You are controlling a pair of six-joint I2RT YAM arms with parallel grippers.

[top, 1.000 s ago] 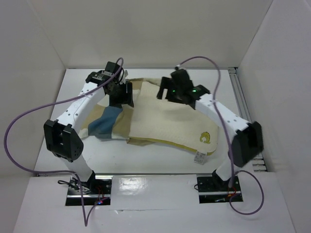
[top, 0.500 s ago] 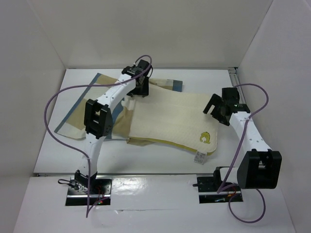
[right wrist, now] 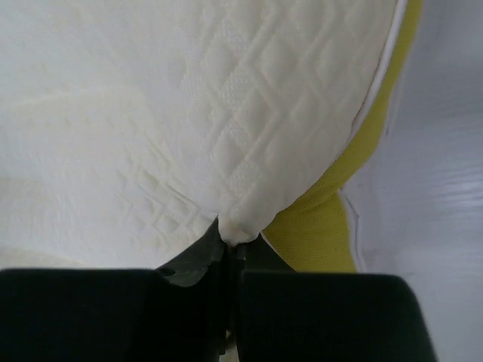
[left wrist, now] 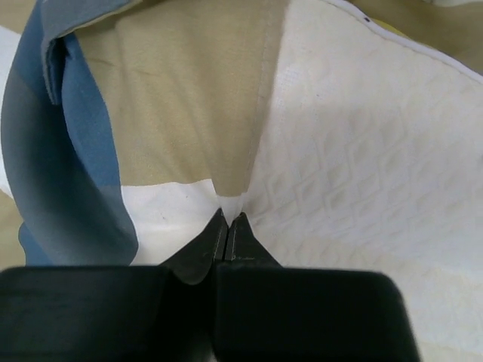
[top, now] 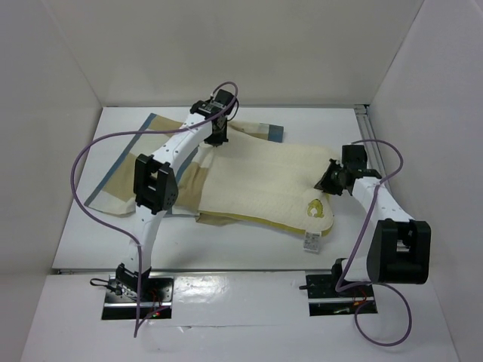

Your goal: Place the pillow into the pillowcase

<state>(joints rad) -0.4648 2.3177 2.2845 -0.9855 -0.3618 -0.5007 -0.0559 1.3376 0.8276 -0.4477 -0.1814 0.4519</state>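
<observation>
The cream pillow [top: 264, 188] lies across the middle of the table, its yellow emblem [top: 317, 212] and white tag [top: 311, 243] at the near right corner. Its left part lies on the blue, tan and cream checked pillowcase [top: 124, 166]. My left gripper [top: 217, 139] is at the pillow's left edge. In the left wrist view this gripper [left wrist: 229, 217] is shut on a fold of the pillowcase [left wrist: 181, 113], next to the quilted pillow [left wrist: 362, 151]. My right gripper [top: 327, 183] is at the pillow's right edge. The right wrist view shows it [right wrist: 238, 235] shut on the pillow [right wrist: 189, 98].
White walls close in the table [top: 249, 253] on the left, back and right. A metal rail [top: 371, 139] runs along the right side. Purple cables loop over both arms. The pillow's yellow side band [right wrist: 339, 196] lies on the white surface [right wrist: 441, 188].
Both grippers have shut within the last half second. The right gripper moved left onto the pillow's right edge. Earlier the arms swung apart and the pillowcase spread out to the left.
</observation>
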